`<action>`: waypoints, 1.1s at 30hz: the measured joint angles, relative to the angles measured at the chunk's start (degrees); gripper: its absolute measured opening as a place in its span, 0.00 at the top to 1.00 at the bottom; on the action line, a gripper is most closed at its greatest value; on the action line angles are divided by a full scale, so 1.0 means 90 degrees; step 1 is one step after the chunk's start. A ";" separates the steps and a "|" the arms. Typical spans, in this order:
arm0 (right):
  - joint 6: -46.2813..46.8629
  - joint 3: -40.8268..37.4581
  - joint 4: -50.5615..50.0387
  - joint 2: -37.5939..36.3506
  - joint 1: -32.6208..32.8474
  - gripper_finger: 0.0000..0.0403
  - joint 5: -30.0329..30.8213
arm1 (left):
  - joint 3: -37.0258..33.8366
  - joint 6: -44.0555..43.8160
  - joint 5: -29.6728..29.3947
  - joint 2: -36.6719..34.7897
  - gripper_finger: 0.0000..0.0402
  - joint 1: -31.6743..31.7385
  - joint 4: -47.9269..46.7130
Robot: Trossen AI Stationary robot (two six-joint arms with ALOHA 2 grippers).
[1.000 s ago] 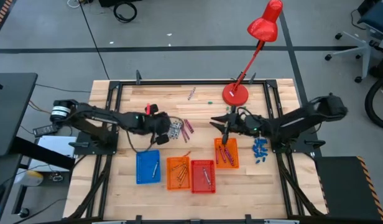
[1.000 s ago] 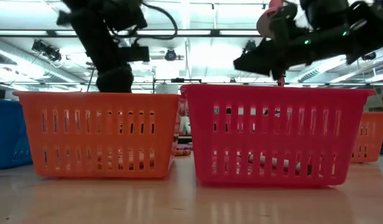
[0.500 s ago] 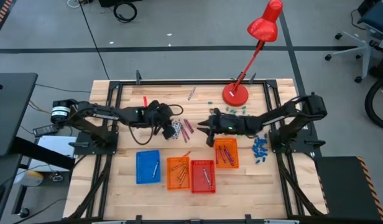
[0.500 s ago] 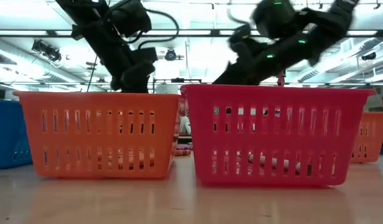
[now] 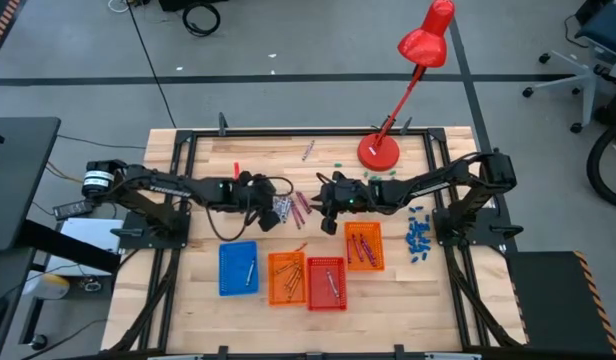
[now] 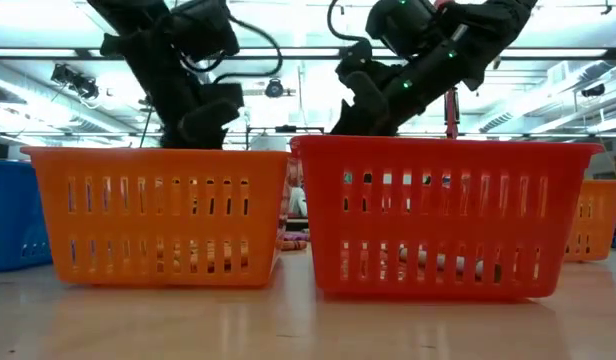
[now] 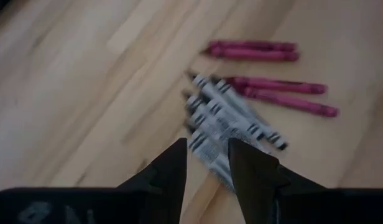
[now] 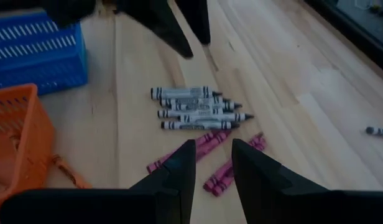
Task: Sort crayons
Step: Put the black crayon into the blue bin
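Right tool [image 8: 208, 163] open, over magenta crayons [image 8: 211, 155]

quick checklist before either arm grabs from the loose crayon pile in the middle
1. Left gripper open over the grey-white crayons: ok.
2. Right gripper open above the magenta crayons: ok.
3. Crayons separated enough for a single pick: not ok, they lie side by side, touching.
4. Clearance between both grippers: not ok, they nearly meet in the high view.
5. Blue tray unobstructed: ok.
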 joint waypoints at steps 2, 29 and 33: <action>-0.0001 -0.0005 -0.0052 0.0011 0.0011 0.73 -0.0002 | 0.0000 -0.0407 0.0071 0.0086 0.68 0.0059 -0.0006; -0.0524 -0.0393 0.0496 0.0022 0.0453 0.73 0.0311 | 0.0023 -0.1724 0.0570 0.1362 0.68 0.0131 -0.0255; -0.0526 -0.0393 0.0529 0.0022 0.0459 0.73 0.0310 | 0.0049 -0.1442 0.0638 0.1354 0.71 0.0238 -0.0729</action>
